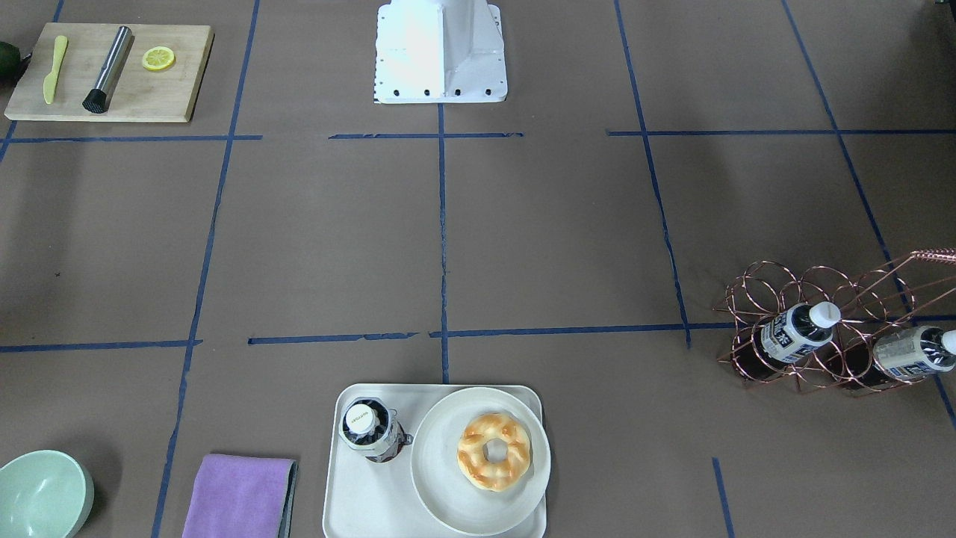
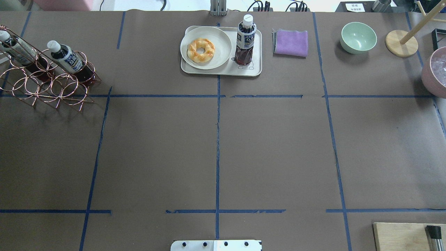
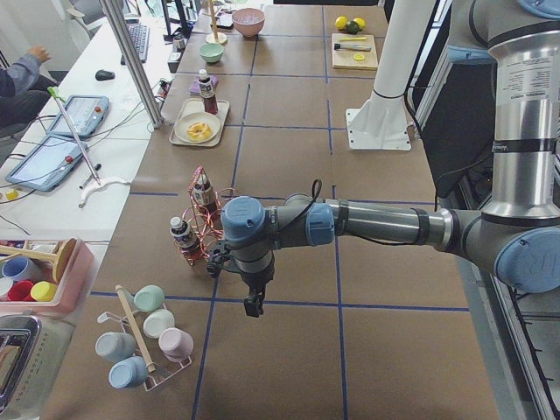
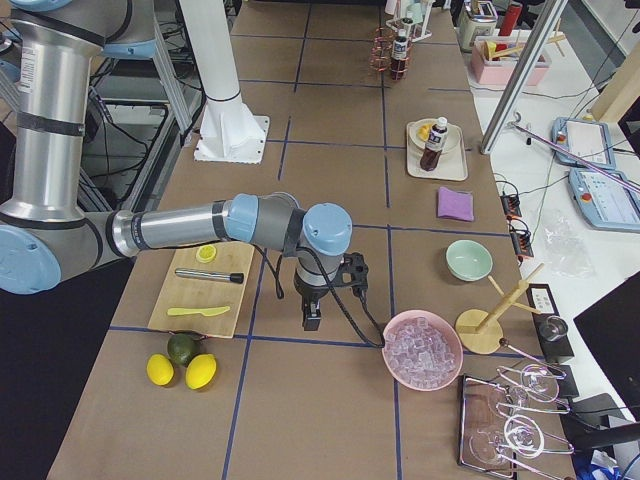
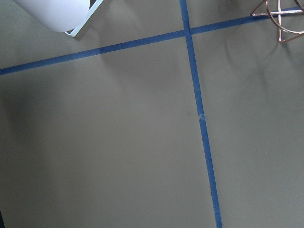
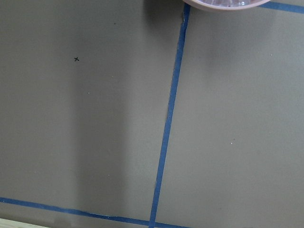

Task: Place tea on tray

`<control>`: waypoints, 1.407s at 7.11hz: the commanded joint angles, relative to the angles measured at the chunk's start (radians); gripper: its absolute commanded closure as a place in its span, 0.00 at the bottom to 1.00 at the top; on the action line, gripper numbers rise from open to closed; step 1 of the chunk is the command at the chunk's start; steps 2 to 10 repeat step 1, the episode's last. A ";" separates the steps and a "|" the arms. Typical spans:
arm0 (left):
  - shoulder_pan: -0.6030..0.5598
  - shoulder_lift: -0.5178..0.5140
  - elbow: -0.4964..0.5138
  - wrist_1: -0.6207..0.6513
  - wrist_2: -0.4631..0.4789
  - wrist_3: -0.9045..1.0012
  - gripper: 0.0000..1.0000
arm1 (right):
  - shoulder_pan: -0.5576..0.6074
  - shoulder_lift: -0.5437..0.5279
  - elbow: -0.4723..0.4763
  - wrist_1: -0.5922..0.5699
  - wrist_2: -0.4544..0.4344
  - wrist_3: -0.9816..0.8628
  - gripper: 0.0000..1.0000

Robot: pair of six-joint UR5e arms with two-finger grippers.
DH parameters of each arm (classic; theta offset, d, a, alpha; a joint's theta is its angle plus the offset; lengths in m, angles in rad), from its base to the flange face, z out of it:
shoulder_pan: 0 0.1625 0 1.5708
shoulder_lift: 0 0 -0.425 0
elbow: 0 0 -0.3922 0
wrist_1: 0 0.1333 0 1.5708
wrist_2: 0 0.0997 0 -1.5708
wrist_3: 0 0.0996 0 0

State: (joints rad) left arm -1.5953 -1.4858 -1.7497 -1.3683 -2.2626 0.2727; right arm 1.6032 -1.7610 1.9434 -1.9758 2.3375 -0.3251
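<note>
The tea bottle (image 2: 245,40) stands upright on the cream-white tray (image 2: 253,69), beside a round plate, at the table's far middle. It also shows in the front-facing view (image 1: 367,431) on the tray (image 1: 358,497). My left gripper (image 3: 254,305) shows only in the exterior left view, hanging above bare table near the copper rack; I cannot tell if it is open or shut. My right gripper (image 4: 312,322) shows only in the exterior right view, above the table between the cutting board and a pink bowl; I cannot tell its state. Both are far from the tray.
A round cream plate (image 2: 223,57) with a donut (image 2: 200,50) shares the tray. A copper wire rack (image 2: 41,87) holds two more bottles (image 2: 66,57). A purple cloth (image 2: 291,42), green bowl (image 2: 358,37), wooden stand (image 2: 401,43), pink ice bowl (image 4: 423,349) and cutting board (image 1: 108,72) stand around.
</note>
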 commanded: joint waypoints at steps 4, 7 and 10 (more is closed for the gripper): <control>0.002 -0.001 -0.001 0.000 -0.002 -0.001 0.00 | 0.000 0.000 -0.003 0.000 0.006 0.000 0.00; 0.002 -0.001 -0.001 0.000 -0.002 -0.001 0.00 | 0.000 0.000 -0.003 0.000 0.006 0.000 0.00; 0.002 -0.001 -0.001 0.000 -0.002 -0.001 0.00 | 0.000 0.000 -0.003 0.000 0.006 0.000 0.00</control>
